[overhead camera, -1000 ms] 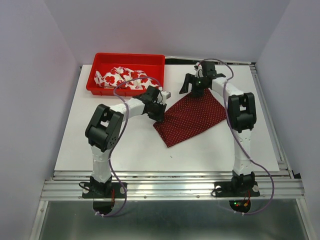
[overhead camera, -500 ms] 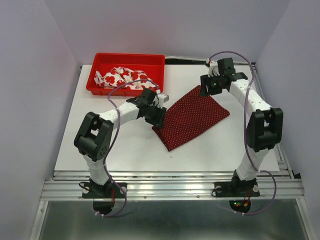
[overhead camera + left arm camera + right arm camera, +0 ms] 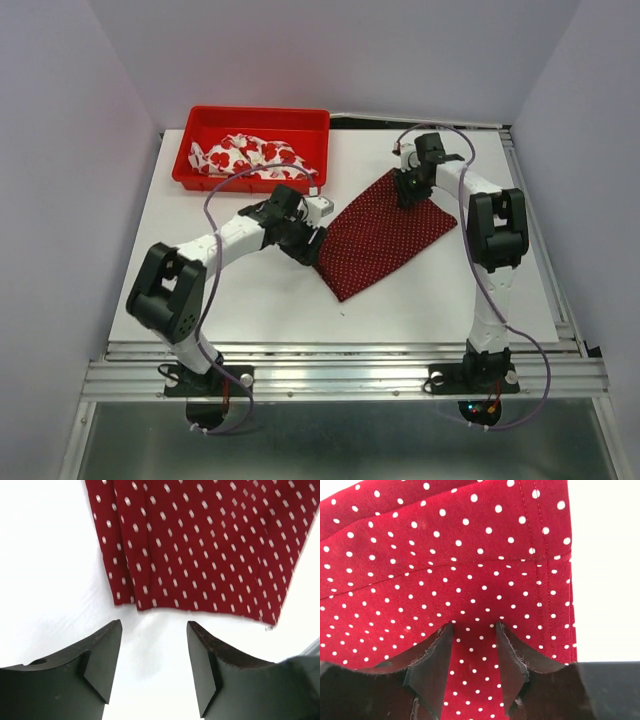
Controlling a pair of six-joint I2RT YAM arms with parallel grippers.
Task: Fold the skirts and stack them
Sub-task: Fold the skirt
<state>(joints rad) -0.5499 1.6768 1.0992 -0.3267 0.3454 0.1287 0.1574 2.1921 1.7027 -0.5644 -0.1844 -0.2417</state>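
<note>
The dark red skirt with white polka dots (image 3: 385, 238) lies flat on the white table (image 3: 240, 300). My left gripper (image 3: 314, 244) stands open at its left edge. In the left wrist view the hem of that skirt (image 3: 200, 545) lies just past the left gripper (image 3: 154, 626), with bare table between the fingers. My right gripper (image 3: 407, 190) is down on the skirt's far corner. In the right wrist view the right gripper (image 3: 474, 626) has its fingers a little apart, tips on the flat cloth (image 3: 445, 555). The white skirt with red flowers (image 3: 245, 155) lies crumpled in the tray.
The red plastic tray (image 3: 255, 113) stands at the back left of the table. Grey walls close in both sides. A metal rail (image 3: 340, 370) runs along the near edge by the arm bases.
The left gripper has opened, let go of the skirt's left edge and slid slightly nearer. The right arm swung out right, then came back down onto the far corner, its jaws narrowing.
</note>
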